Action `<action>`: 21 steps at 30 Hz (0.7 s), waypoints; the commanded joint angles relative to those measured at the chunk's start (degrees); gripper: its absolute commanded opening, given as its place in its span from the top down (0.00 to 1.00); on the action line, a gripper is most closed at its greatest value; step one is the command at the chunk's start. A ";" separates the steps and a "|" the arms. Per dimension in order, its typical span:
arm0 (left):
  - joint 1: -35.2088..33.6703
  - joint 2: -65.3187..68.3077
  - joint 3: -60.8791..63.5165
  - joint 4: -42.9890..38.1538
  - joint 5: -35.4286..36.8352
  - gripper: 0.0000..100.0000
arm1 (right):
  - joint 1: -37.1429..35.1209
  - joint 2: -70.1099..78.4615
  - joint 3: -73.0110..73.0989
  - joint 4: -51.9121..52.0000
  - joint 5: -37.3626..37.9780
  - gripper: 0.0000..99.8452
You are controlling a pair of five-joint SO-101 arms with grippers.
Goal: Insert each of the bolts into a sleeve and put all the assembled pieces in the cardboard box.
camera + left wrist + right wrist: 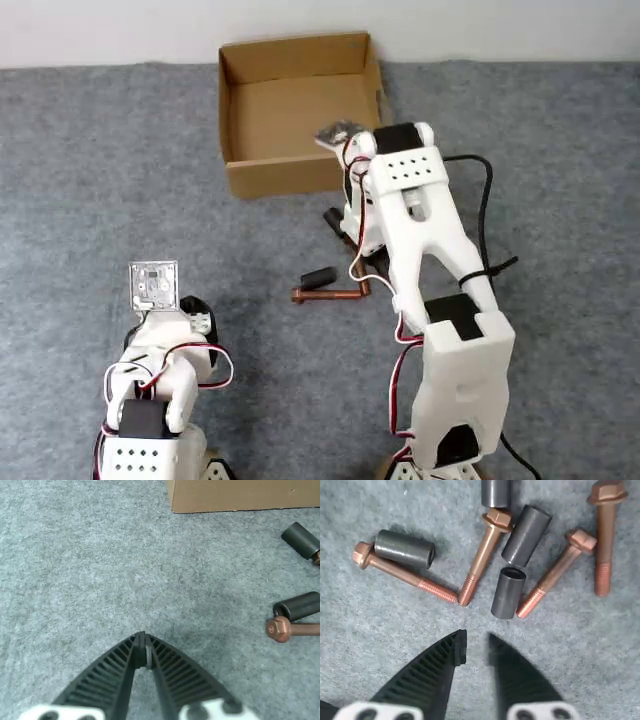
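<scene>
The right gripper (476, 642) hangs with jaws slightly parted and empty, just above the loose bolts (481, 559) and sleeves (508, 592) clustered on the carpet (120, 160) on the near side of the cardboard box (290, 178). The left gripper (142, 647), closed on nothing, sits well to the left. That narrow gap may nudge a round sleeve into rolling, or pinch two crowded pieces together.

You have the open brown cardboard box (290, 178) at the far middle of the grey carpeted table (90, 180). The white right arm (430, 230) stretches from the near right up to the box's near right corner. Just left of it lie a copper-coloured metal bolt (330, 294) and a short black cylindrical sleeve (319, 277), close together. The white left arm (155, 380) sits folded at the near left.
</scene>
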 commanded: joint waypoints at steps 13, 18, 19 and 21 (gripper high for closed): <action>0.00 -0.44 -0.40 -1.41 0.35 1.00 | 2.07 10.86 0.00 -8.40 0.88 0.86; 0.00 -0.44 -0.40 -1.41 0.35 1.00 | 3.65 14.46 0.00 -9.63 0.70 0.86; 0.00 -0.44 -0.40 -1.49 0.35 1.00 | 3.74 15.16 0.00 -9.98 0.70 0.86; 0.00 -0.35 -0.40 -1.49 0.35 1.00 | 3.65 15.96 0.00 -9.98 0.62 0.89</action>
